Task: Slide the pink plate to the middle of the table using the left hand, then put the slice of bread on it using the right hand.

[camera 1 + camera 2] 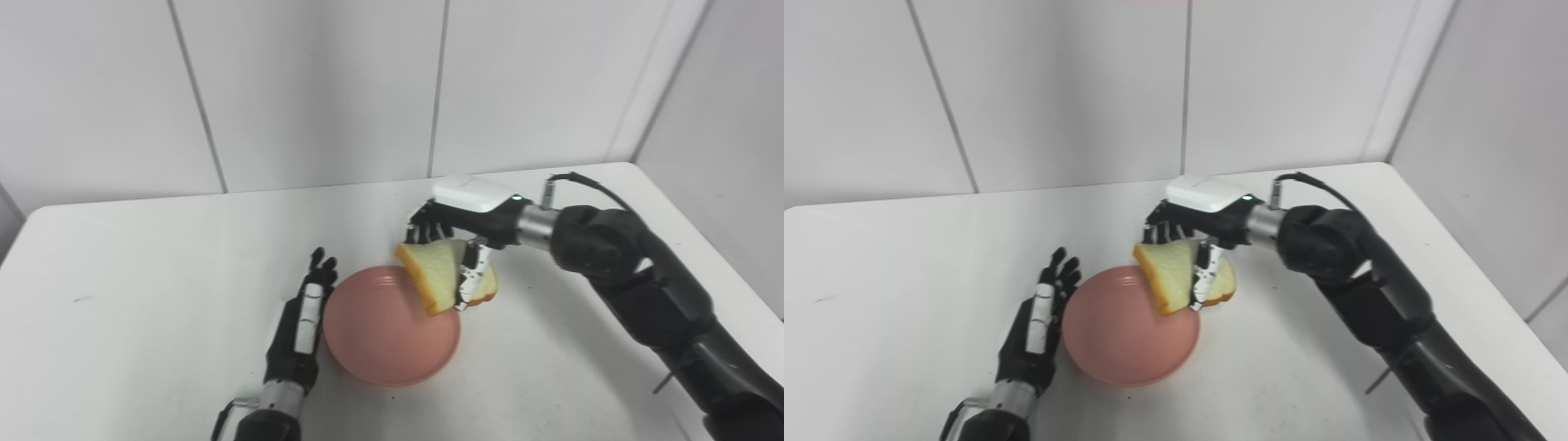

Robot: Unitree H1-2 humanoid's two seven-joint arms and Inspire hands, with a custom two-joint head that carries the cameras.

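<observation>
The pink plate (380, 337) lies flat near the middle of the white table (153, 275). My left hand (303, 321) is open, fingers stretched out flat against the plate's left rim. A slice of bread (438, 275) with a brown crust hangs tilted above the plate's far right rim. My right hand (456, 236) is shut on the bread, fingers behind it and thumb across its front. In the right eye view the bread (1173, 275) sits over the plate (1124, 337) the same way, with the left hand (1038, 324) beside it.
White wall panels (306, 92) rise behind the table's back edge. The table's right edge (704, 245) runs to the right of my right arm. Nothing else stands on the tabletop.
</observation>
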